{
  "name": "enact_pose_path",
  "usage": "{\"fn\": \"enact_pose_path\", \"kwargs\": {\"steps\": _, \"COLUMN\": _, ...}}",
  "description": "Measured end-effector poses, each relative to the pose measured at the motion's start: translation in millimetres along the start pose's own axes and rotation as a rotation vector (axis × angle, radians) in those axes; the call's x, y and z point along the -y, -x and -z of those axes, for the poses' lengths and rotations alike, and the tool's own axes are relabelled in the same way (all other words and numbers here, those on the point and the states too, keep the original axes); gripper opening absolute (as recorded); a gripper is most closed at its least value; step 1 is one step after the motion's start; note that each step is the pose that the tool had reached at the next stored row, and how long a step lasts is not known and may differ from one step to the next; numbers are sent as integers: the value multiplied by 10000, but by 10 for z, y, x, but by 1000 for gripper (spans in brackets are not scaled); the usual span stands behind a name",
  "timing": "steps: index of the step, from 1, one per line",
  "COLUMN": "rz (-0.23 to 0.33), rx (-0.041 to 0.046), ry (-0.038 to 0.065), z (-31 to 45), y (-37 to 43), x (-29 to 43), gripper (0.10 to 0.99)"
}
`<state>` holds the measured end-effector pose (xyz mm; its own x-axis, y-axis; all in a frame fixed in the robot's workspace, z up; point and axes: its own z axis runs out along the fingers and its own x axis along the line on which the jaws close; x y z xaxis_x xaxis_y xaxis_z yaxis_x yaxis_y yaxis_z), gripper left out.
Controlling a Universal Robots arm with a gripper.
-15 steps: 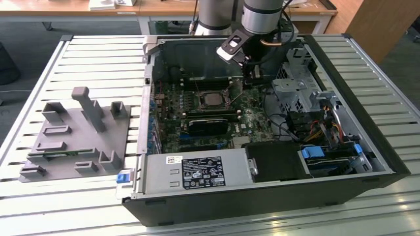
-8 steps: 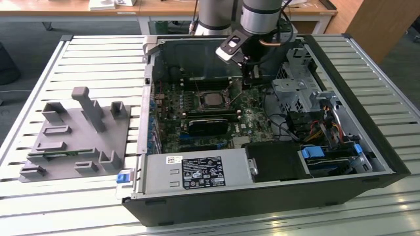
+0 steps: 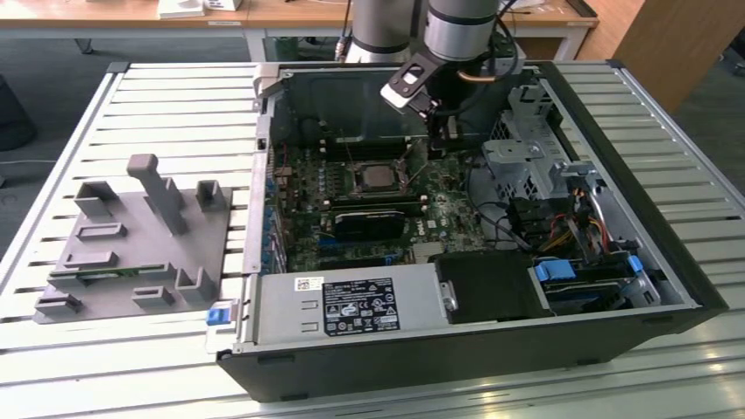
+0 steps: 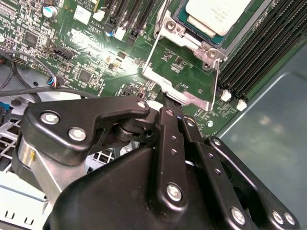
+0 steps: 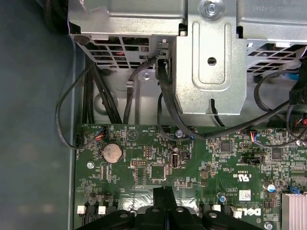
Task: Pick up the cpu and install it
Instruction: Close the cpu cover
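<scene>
Arm (image 3: pixel 463 26): silver-grey cylindrical links, black cable (image 3: pixel 514 54) alongside | Gripper (image 4: pixel 165 108): matte black linkage bars, silver screw heads | Wrist: small black-and-white box (image 3: pixel 410 85), possibly a camera

Pale slatted metal table (image 3: pixel 152 113), wooden desks (image 3: pixel 291 13) behind (light brown), wooden cabinet (image 3: pixel 686 44), dark grey floor (image 3: pixel 117 48)

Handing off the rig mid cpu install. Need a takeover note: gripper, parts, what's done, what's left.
The gripper is shut, with nothing seen between its fingers. Its tips are low over the motherboard, at the edge of the socket's metal frame; contact with it cannot be told.
The cpu lies in the socket, silvery top up.
Done: the cpu has been picked up and set in the socket.
Left: the metal frame stands open, not yet closed over the cpu.
</scene>
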<state>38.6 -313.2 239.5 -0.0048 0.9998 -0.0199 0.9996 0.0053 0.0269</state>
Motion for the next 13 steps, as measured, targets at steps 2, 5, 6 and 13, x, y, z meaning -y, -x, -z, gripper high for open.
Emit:
{"fn": "enact_pose_path", "kwargs": {"steps": 2, "rz": 0, "rx": 0, "ry": 0, "z": 0, "y": 0, "x": 8, "gripper": 106}}
{"fn": "enact_pose_path", "kwargs": {"steps": 5, "rz": 1, "rx": 1, "ry": 0, "z": 0, "y": 0, "x": 24, "gripper": 106}}
{"fn": "enact_pose_path", "kwargs": {"steps": 6, "rz": 1, "rx": 0, "ry": 0, "z": 1, "y": 0, "x": 29, "gripper": 106}}
{"fn": "enact_pose_path", "kwargs": {"steps": 13, "rz": 0, "rx": -1, "ry": 1, "z": 0, "y": 0, "x": 51, "gripper": 106}}
